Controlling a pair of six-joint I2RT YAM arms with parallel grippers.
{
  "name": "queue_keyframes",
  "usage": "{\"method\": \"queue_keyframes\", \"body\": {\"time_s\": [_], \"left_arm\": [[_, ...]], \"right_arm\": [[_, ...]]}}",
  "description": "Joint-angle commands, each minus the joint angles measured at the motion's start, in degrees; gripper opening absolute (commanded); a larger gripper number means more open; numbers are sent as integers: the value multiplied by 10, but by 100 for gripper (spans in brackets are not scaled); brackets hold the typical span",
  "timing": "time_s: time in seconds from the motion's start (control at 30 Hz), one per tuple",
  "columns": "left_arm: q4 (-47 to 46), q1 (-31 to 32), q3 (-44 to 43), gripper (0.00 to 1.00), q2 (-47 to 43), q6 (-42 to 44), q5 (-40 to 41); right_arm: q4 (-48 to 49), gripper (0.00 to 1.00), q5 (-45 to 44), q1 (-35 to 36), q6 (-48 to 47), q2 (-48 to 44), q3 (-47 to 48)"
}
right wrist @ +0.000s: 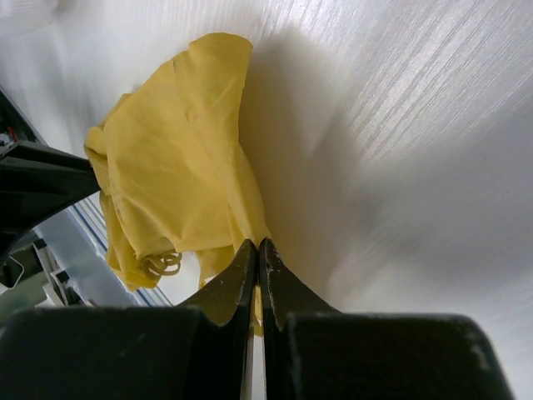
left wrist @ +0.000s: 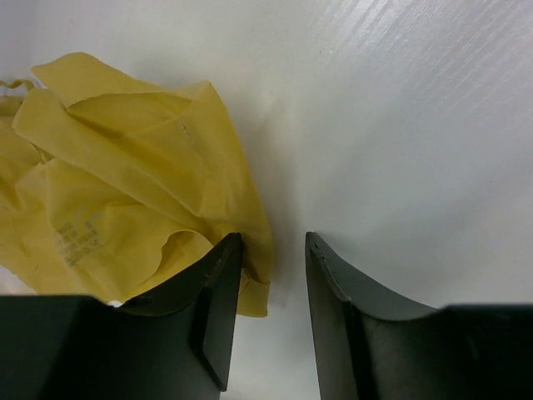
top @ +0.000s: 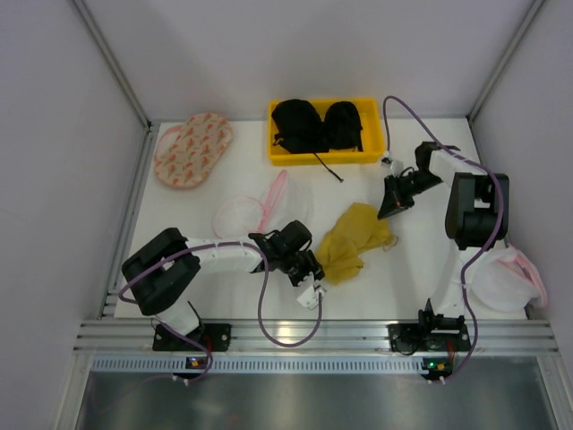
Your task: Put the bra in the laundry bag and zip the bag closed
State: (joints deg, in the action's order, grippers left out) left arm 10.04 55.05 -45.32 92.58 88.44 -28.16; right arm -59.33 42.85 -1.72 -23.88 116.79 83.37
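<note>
Now the mustard-yellow bra, crumpled mid-table near the mesh laundry bag, is being pinched at one edge by the closed right gripper. The left gripper is being closed beside it. Soft, light and floppy, it is being judged safest taken by a bunched fold.

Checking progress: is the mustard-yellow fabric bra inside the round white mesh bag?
Out: the bra sits bunched on the table, beside the bag.
</note>
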Motion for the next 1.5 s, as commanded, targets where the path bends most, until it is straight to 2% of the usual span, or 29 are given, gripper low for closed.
{"method": "queue_keyframes", "body": {"time_s": [0.0,0.2,0.23,0.27,0.4,0.57,0.8,0.9,0.97,1.27,1.33,1.47], "left_arm": [[-41,2,-21,40,9,2,-8],[-36,5,-15,13,-22,-28,-29],[-28,8,-18,5,-37,-35,-38],[-16,9,-21,0,-45,-44,-42],[79,23,-62,0,-78,-116,-78],[217,46,-150,0,-86,-223,-119],[235,47,-218,0,-59,-418,-97],[234,47,-260,0,-34,-460,-77],[234,46,-281,0,-18,-474,-45],[232,-5,-351,0,73,-481,-7],[222,-13,-354,0,95,-493,3],[173,-30,-343,0,117,-509,42]], "right_arm": [[4,0,15,11,-12,-4,13],[6,0,19,13,-13,-11,17],[5,0,22,13,-15,-15,16],[5,0,22,24,-17,-17,16],[4,0,29,44,-22,-26,16],[0,0,80,59,-24,-50,4],[-36,0,129,97,-66,-73,-36],[-53,0,139,115,-91,-69,-53],[-63,0,149,122,-108,-67,-57],[-107,0,163,135,-148,-48,-37],[-105,3,159,134,-144,-46,-34],[-103,38,151,127,-131,-39,-30]]}}
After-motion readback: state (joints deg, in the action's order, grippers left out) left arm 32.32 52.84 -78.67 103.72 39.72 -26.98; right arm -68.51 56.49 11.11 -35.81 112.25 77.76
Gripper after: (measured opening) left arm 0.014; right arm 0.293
